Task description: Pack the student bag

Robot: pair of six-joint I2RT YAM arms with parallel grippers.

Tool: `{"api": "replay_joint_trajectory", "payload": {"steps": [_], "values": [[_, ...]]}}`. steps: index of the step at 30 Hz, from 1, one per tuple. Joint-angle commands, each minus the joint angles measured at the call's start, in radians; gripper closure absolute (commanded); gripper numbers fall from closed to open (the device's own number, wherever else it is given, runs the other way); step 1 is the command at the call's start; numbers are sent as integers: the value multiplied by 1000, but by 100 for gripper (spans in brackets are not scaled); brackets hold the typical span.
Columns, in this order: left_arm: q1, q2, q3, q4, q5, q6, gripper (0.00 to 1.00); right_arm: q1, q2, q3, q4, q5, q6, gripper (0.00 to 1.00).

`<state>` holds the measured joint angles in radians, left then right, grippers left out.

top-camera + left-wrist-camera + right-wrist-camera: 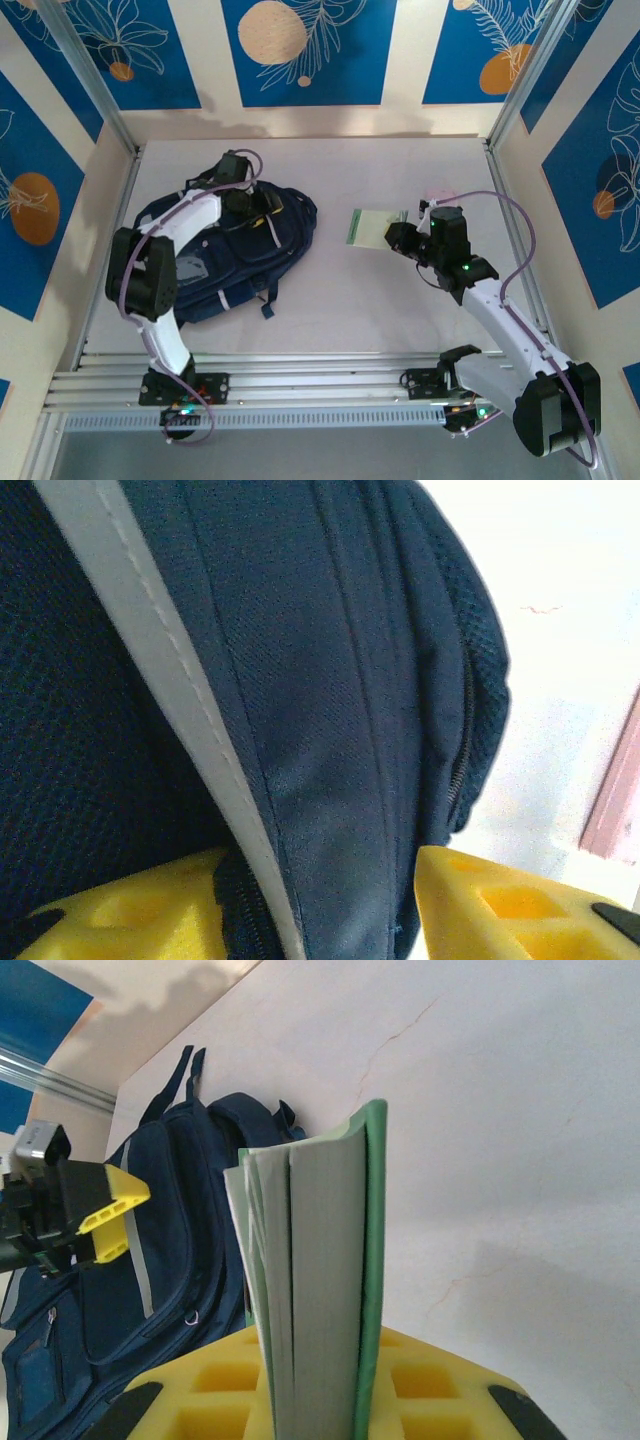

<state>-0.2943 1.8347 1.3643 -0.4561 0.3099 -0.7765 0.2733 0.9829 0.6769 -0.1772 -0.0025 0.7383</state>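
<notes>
- We hold a green book (pixel 375 227) clenched in the right tool (pixel 310 1380); the student bag (pixel 240 250) lies to its left on the table (pixel 400 320).
- The left tool (pixel 258 205), nearer, straddles bag fabric; we cannot tell its grip.

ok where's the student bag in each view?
Top external: student bag left of centre.
Left wrist: close-up, navy fabric at left and centre.
Right wrist: lower left, behind the green book.
Shared landmark: the yellow left claw, at the bag.
</notes>
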Motion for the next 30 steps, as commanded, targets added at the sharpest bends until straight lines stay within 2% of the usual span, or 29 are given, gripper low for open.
{"api": "replay_joint_trajectory", "payload": {"steps": [1, 4, 9, 14, 22, 27, 30], "values": [[10, 37, 47, 20, 16, 9, 55, 5, -17, 11, 18, 13, -21, 100], [9, 53, 53, 15, -3, 9, 59, 5, -19, 11, 18, 15, -19, 100], [0, 57, 59, 30, 27, 35, 84, 8, -32, 7, 10, 24, -16, 100], [-16, 63, 66, 59, 104, 76, 100, 12, -61, 2, -16, 61, -13, 100], [-128, 66, 185, 20, 188, 182, 100, 22, -93, 50, -168, 181, -35, 100], [-236, 118, 398, -147, 247, 311, 100, 21, -112, 81, -251, 195, -27, 100], [-288, 128, 507, -260, 244, 377, 100, 23, -125, 108, -295, 182, -42, 100]]}}
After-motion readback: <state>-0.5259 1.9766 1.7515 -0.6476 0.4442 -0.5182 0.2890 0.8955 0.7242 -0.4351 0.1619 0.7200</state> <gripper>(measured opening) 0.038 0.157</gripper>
